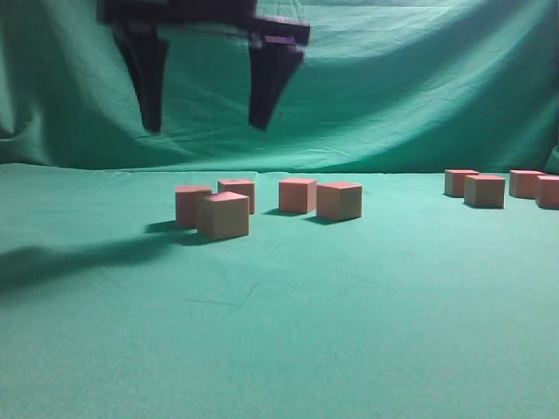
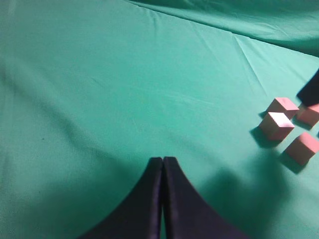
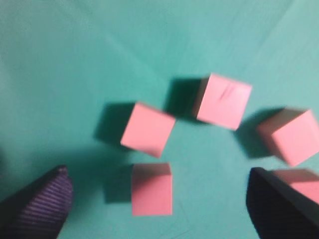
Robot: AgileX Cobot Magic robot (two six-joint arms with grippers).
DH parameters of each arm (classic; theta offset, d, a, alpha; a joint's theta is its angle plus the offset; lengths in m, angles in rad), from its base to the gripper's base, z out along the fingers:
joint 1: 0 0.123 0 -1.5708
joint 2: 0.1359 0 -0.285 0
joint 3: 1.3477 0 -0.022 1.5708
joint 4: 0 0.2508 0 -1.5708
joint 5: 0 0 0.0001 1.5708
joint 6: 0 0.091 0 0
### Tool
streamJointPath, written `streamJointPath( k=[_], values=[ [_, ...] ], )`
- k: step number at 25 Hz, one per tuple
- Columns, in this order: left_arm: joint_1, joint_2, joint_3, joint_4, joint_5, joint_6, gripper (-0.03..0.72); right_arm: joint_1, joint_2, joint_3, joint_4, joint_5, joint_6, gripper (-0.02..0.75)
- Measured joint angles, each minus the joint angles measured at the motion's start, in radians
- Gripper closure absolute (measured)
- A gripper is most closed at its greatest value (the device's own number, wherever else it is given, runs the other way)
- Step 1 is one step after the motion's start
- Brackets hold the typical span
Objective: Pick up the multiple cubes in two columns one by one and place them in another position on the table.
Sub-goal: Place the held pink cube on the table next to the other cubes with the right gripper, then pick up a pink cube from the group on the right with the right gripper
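Cubes (image 1: 224, 215) are sitting on the table (image 1: 279, 332) in 2 clusters, 5 near the centre and 4 at the far right edge (image 1: 485, 190) in the exterior view, so we are judging the step as selecting 1 centre cube and descending squarely over it, keeping the fingers clear of its close neighbours. We are holding the right gripper (image 1: 208, 127) spread wide and empty, pointing straight down well above the centre cluster, while the left gripper (image 2: 162, 162) is pressed closed on nothing, hovering over bare cloth beside the cubes.
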Motion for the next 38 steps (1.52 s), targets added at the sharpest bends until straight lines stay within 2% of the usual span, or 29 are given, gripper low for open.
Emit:
streamJointPath(
  k=[5,9,12,17,21,25,31,32,33,38],
  values=[
    [0.000,0.000,0.000,0.000,0.000,0.000,0.688,0.000,-0.107,-0.029,-0.072,0.015,-0.019,0.094],
    [0.000,0.000,0.000,0.000,0.000,0.000,0.688,-0.026,-0.240,0.030,-0.170,0.017,0.006,0.094],
    [0.000,0.000,0.000,0.000,0.000,0.000,0.688,-0.101,-0.343,0.107,-0.177,0.017,0.032,0.094],
    [0.000,0.000,0.000,0.000,0.000,0.000,0.688,-0.290,-0.461,0.301,-0.177,0.019,0.068,0.094],
    [0.000,0.000,0.000,0.000,0.000,0.000,0.688,-0.448,-0.492,0.467,-0.151,0.019,0.086,0.094],
    [0.000,0.000,0.000,0.000,0.000,0.000,0.688,-0.573,-0.492,0.631,-0.098,-0.021,0.102,0.094],
    [0.000,0.000,0.000,0.000,0.000,0.000,0.688,-0.700,-0.492,0.800,-0.054,-0.225,0.160,0.094],
    [0.000,0.000,0.000,0.000,0.000,0.000,0.688,-0.715,-0.490,0.809,-0.054,-0.252,0.170,0.137],
    [0.000,0.000,0.000,0.000,0.000,0.000,0.688,-0.724,-0.486,0.811,-0.054,-0.274,0.177,0.156],
    [0.000,0.000,0.000,0.000,0.000,0.000,0.688,-0.731,-0.444,0.811,-0.050,-0.384,0.183,0.151]
  ],
)
